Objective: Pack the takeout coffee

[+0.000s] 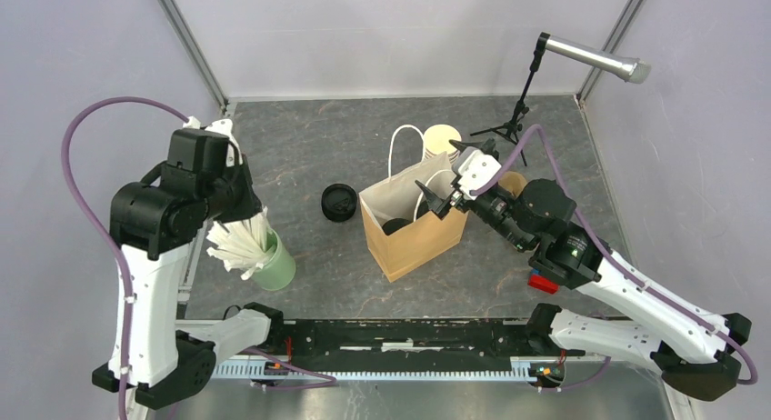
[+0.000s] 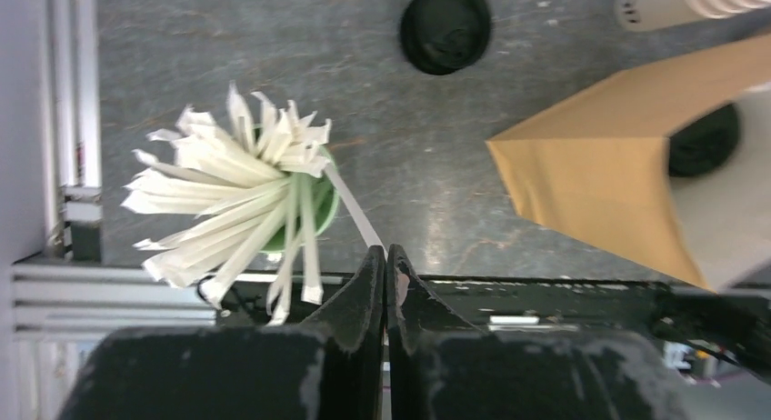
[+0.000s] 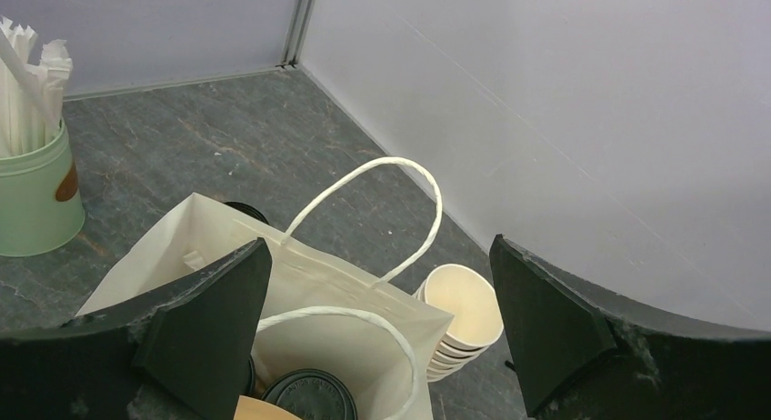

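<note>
While the coffee cup (image 3: pixel 309 397), seen by its black lid, stands inside the brown paper bag (image 1: pixel 423 243), the right gripper (image 3: pixel 382 297) hangs above the bag with fingers wide apart. The left gripper (image 2: pixel 386 261) presses its fingers together on a wrapped straw (image 2: pixel 359 222) sticking out of the green cup (image 1: pixel 277 270).

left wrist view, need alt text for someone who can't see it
The left fingers are shut on a wrapped straw leading from a green cup full of straws. To the right stands a brown bag holding a lidded cup; a loose black lid lies beyond.
</note>
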Robot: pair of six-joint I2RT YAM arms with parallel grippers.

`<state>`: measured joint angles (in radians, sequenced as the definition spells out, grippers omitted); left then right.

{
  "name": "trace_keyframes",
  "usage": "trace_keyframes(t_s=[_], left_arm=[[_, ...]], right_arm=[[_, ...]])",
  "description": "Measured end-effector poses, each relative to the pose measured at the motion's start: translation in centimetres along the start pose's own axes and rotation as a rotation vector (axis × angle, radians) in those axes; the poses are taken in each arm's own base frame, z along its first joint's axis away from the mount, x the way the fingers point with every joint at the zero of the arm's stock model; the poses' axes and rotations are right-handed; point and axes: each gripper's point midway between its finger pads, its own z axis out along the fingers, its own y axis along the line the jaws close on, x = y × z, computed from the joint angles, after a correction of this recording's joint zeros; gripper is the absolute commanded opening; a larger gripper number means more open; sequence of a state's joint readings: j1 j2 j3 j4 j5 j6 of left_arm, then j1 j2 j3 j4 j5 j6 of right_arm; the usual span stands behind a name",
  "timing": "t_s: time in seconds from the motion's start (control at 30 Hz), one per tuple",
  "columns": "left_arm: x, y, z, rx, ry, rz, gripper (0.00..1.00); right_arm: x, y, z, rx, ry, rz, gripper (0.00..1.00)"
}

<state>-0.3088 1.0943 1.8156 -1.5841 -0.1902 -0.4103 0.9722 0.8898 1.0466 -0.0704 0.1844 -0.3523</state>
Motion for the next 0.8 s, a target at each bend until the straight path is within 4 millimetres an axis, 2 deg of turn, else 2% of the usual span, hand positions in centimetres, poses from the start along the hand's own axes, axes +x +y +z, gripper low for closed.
trace_keyframes(t_s=[0.2, 0.4, 0.67, 0.8], left_arm=[[-1.2, -2.4, -2.2, 0.146, -0.038, -0.007, 0.02], [-3.7, -4.1, -4.2, 0.236, -0.105, -0.015, 0.02], [-3.3, -7.5, -4.4, 0.427, -0.092, -0.024, 0.02], [-5.0, -10.1, -4.2, 0.56, -0.166, -0.087, 0.02]], right_arm=[[-0.3, -0.1, 0.1, 0.001, -0.008, -0.01, 0.98], [-0.7, -0.3, 0.1, 0.008, -0.02, -0.006, 0.98], [-1.4, -1.2, 0.0, 0.048, -0.038, 0.008, 0.97], [-2.5, -1.9, -0.1, 0.072, -0.066, 0.018, 0.97]])
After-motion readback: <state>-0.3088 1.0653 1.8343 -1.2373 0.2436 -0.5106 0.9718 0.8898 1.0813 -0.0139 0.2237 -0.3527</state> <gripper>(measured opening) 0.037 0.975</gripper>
